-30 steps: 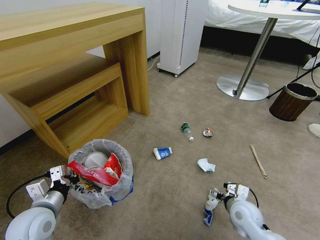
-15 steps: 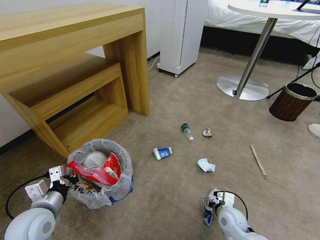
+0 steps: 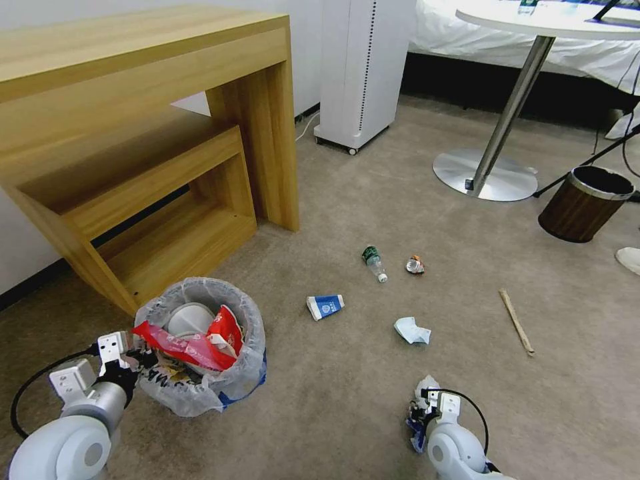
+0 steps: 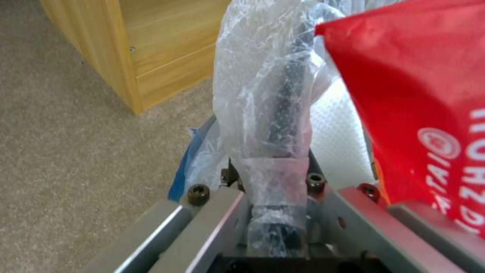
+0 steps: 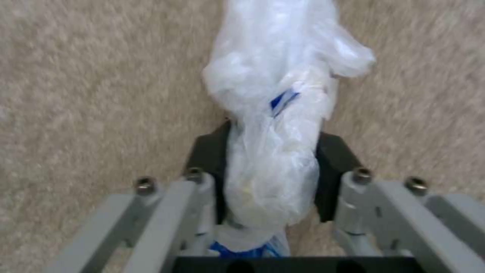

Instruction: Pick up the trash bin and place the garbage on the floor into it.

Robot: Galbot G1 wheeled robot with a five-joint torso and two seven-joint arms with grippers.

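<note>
The trash bin [image 3: 235,381], lined with a crinkly white bag, stands on the carpet at the lower left. It holds a red wrapper [image 3: 190,345] and white items. My left gripper [image 3: 137,360] is shut on its rim; the left wrist view shows the bagged rim [image 4: 270,98] between the fingers, beside the red wrapper [image 4: 414,94]. My right gripper [image 3: 420,408], low at the bottom centre, is closing on a white-and-blue plastic wrapper [image 5: 280,94]. Garbage on the floor: a blue-white carton [image 3: 325,306], a green-label bottle [image 3: 373,263], a crushed cup [image 3: 415,265], crumpled paper [image 3: 411,331], a wooden stick [image 3: 516,321].
A wooden desk [image 3: 147,113] with a lower shelf rises right behind the bin. A white appliance [image 3: 363,67] stands at the back. The round table's metal base [image 3: 485,175] and a brown wood-grain bin [image 3: 585,203] are at the right, with a white slipper [image 3: 628,259] at the edge.
My right arm has come down onto the white-and-blue wrapper, which still lies on the floor. The left gripper and the bin have stayed put.
</note>
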